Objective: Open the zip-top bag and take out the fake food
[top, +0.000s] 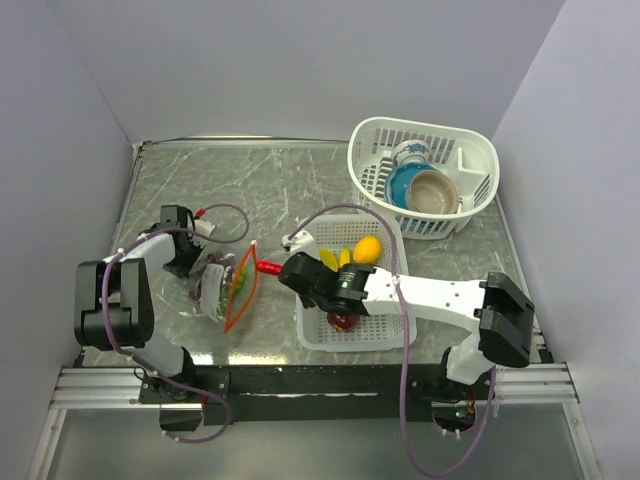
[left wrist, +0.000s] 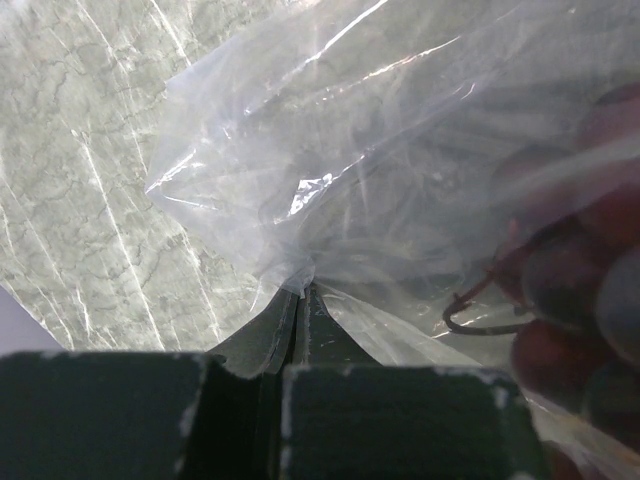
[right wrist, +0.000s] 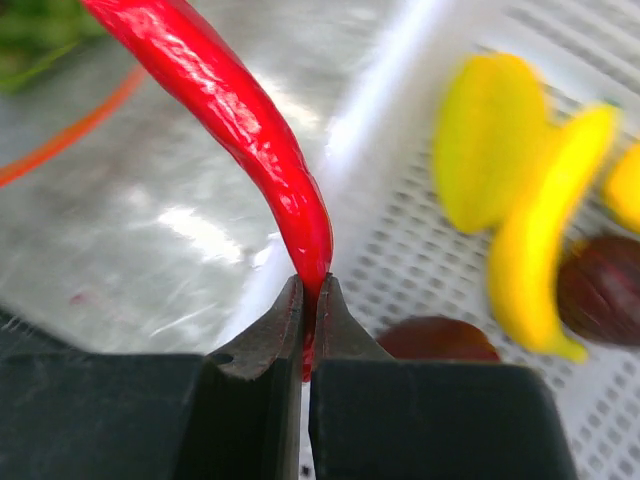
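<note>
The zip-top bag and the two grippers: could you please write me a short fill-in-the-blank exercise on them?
The right gripper is shut on a ____ chili pepper.
The left gripper pinches the zip-top bag, which holds a bunch of ____.
The banana lies in the white slotted ____.
Missing words: red; grapes; basket.

My left arm (top: 110,300) and right arm (top: 440,295): white links, black joint housings, a mauve cable (top: 402,390) along each. Left hand (left wrist: 298,290) and right hand (right wrist: 308,285) have dark tapered fingers (right wrist: 265,345), edges chipped pale.
</note>
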Robot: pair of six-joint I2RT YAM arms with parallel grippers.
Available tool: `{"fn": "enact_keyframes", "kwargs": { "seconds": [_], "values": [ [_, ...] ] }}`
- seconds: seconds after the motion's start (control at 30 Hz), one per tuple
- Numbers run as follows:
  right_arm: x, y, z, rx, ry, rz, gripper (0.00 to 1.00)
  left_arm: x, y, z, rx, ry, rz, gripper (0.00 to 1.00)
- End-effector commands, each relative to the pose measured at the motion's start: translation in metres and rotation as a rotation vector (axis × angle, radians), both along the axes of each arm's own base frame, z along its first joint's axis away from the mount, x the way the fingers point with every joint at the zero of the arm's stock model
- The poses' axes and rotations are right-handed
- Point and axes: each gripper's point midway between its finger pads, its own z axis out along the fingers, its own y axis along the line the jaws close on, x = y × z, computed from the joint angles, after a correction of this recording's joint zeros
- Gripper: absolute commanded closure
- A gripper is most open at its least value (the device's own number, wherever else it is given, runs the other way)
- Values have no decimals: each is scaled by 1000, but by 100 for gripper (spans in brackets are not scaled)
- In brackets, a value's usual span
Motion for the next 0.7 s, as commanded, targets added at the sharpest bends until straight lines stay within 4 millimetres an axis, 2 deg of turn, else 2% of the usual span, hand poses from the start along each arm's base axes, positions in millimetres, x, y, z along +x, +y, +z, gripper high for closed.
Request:
{"fn": "enact_keyframes", "kwargs": {
  "seconds": [0.0,0.07,0.1,0.17,0.23,0.27,0.33,0.37,0.4,0.47,0.5,0.57,0.6,0.67],
  "values": [
    [20,-79,19,-89,-125,-298,100,-41,-5,-30,-58,165,25,99],
    [37,-110,31,-61,-216,-488,100,-40,-6,-29,-64,167,26,99],
    [37,-125,34,-63,-243,-532,100,-40,-7,-29,-65,167,26,99],
    [44,-139,35,-48,-278,-612,100,-41,-6,-29,-65,168,29,99],
    [49,-140,24,-82,-266,-608,97,-40,-6,-28,-63,164,27,99],
    [50,-139,20,-97,-260,-617,62,-39,-6,-27,-63,161,28,99],
    [54,-134,12,-154,-260,-624,31,-39,-6,-26,-63,157,29,99],
    [56,-131,15,-158,-273,-623,11,-38,-6,-26,-65,154,29,99],
    [55,-112,24,-114,-298,-594,5,-37,-7,-26,-62,148,25,99],
    [52,-88,42,-72,-350,-506,1,-36,-7,-26,-64,145,24,99],
    [50,-60,60,56,-370,-459,1,-36,-8,-28,-66,148,24,99],
    [44,-32,75,117,-385,-335,3,-34,-9,-30,-67,155,27,99],
    [43,-7,86,226,-390,-286,5,-34,-9,-31,-65,156,26,99],
    [34,19,92,235,-419,-179,8,-32,-11,-32,-67,160,29,99]
  ]
}}
